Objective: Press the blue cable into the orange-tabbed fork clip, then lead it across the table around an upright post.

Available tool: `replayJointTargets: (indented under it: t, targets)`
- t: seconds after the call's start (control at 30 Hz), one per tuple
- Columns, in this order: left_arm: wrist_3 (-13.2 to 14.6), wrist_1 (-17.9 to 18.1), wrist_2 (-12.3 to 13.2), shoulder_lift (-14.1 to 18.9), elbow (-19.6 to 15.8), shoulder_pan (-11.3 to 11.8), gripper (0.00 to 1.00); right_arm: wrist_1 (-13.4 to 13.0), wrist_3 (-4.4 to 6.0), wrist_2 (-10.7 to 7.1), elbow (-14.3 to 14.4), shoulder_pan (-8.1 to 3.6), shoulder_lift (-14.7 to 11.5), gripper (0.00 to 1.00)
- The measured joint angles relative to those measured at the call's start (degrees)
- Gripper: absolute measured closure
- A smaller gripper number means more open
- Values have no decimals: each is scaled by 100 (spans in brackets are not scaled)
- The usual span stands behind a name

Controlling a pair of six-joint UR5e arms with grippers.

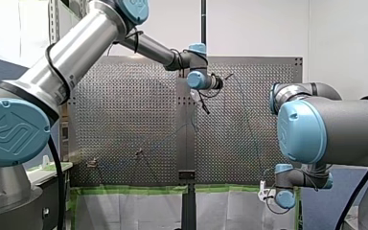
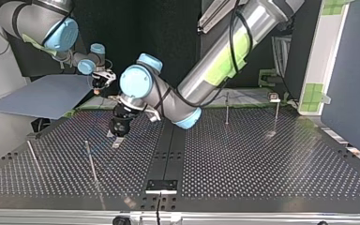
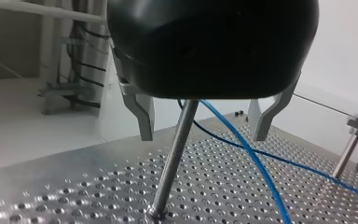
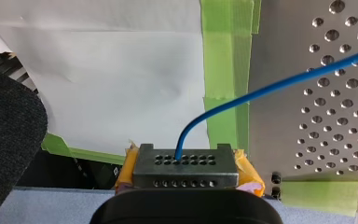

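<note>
In the left wrist view the blue cable [image 3: 249,154] runs slack over the perforated table, between the metal fingers [image 3: 142,116] of my left gripper [image 3: 205,133]. That gripper is open, and a thin upright post [image 3: 172,163] stands between its fingers beside the cable. From the top view my left gripper [image 2: 117,133] hangs just over the table, left of the middle. My right gripper [image 4: 185,175] is shut with its yellow pads [image 4: 249,175] on a perforated metal block at the end of the blue cable [image 4: 270,91]. It sits off the table's edge [image 2: 101,82]. A small clip on a stalk [image 2: 274,98] stands at the far right.
More thin posts rise from the table [image 2: 262,159]: two [image 2: 91,161] [image 2: 32,157] at the top view's left and one [image 2: 227,108] right of the middle. A black strip [image 2: 168,150] runs down the table's middle. Green tape [image 4: 226,60] and white sheet border the edge by my right gripper.
</note>
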Motion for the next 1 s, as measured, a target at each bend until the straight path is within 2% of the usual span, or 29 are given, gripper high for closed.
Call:
replayJointTargets:
  t: [0.17, 0.4, 0.57, 0.7, 0.87, 1.0]
  targets:
    - [-263, 145, 29, -133, 0, 69, 0, 0, -1, 0, 0, 9, 0, 100]
    - [-605, 173, 6, -214, 0, 130, 0, 0, -5, 0, -1, 26, 1, 100]
    - [-808, 291, -163, -268, 0, 296, 0, -7, -9, 0, -1, 47, 2, 100]
    - [-730, 283, -271, -278, 1, 414, 0, -8, -6, 0, -1, 44, 1, 100]
    - [-492, 80, -456, -282, 1, 542, 0, -17, 8, 0, 0, 1, 2, 100]
    - [-319, -90, -622, -278, 0, 584, 0, -23, 62, 0, 0, -25, 3, 100]
